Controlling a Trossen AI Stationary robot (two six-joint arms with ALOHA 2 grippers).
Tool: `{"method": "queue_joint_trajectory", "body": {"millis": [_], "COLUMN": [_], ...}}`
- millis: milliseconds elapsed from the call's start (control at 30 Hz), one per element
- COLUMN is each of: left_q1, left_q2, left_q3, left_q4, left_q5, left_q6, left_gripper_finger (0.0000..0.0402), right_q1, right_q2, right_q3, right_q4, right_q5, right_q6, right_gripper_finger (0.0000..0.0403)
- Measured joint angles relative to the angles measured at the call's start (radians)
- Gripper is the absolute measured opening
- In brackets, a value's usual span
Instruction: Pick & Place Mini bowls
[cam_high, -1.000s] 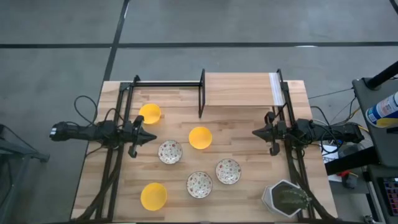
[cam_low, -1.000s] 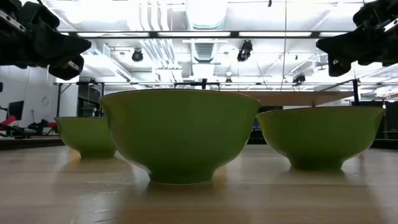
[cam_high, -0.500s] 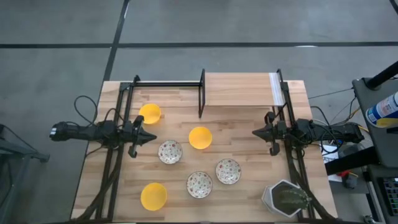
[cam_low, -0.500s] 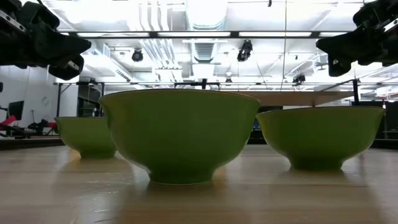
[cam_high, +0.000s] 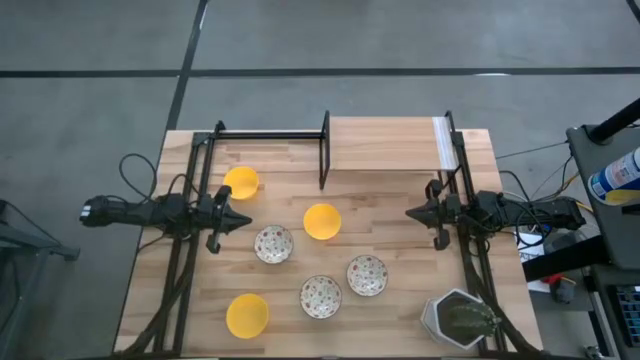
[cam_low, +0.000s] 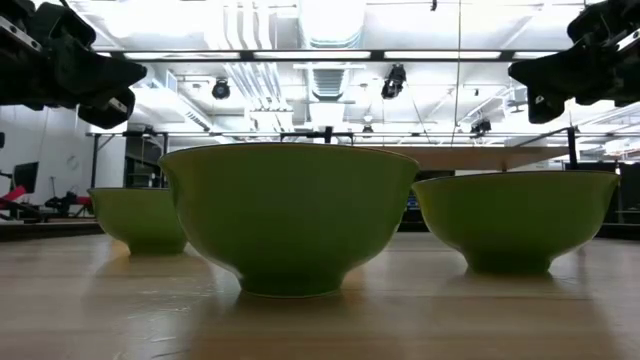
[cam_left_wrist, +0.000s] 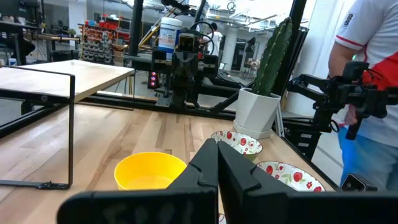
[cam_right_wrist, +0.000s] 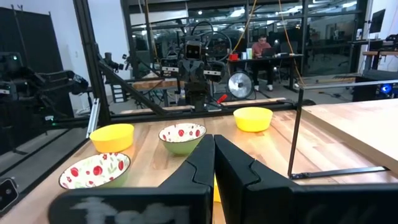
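On the wooden surface (cam_high: 390, 150) seen from above, six mini bowls (cam_high: 322, 221) sit scattered between the arms; left tool (cam_high: 243, 223) and right tool (cam_high: 410, 212) hover closed, empty. At table height, three bowls face the camera. Both wrist views show pressed-together fingers (cam_left_wrist: 211, 168).

No visible change btwn the earlier frames and now. High view is identical in all three: nothing shifts position, no bowl moves, neither arm moves. Low view likewise identical, frame to frame. Wrist views have no earlier pics to compare, so can't tell there.
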Motion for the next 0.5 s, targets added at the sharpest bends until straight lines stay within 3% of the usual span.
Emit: {"method": "queue_joint_trajectory", "body": {"millis": [200, 333, 500], "left_q1": [0.000, 0.000, 0.000], "left_q2": [0.000, 0.000, 0.000], "left_q3": [0.000, 0.000, 0.000], "left_q4": [0.000, 0.000, 0.000], "left_q5": [0.000, 0.000, 0.000], "left_q6": [0.000, 0.000, 0.000], "left_gripper_finger": [0.0000, 0.0000, 0.0000], "right_q1": [0.000, 0.000, 0.000], "right_q2": [0.000, 0.005, 0.037], "right_q3": [0.000, 0.001, 0.000], "right_q4": [0.122, 0.160, 0.017], "right_q5": [0.001, 0.034, 0.113], "right_q6": [0.090, 0.401, 0.802], "right_gripper_finger": [0.0008, 0.0008, 0.0008]}}
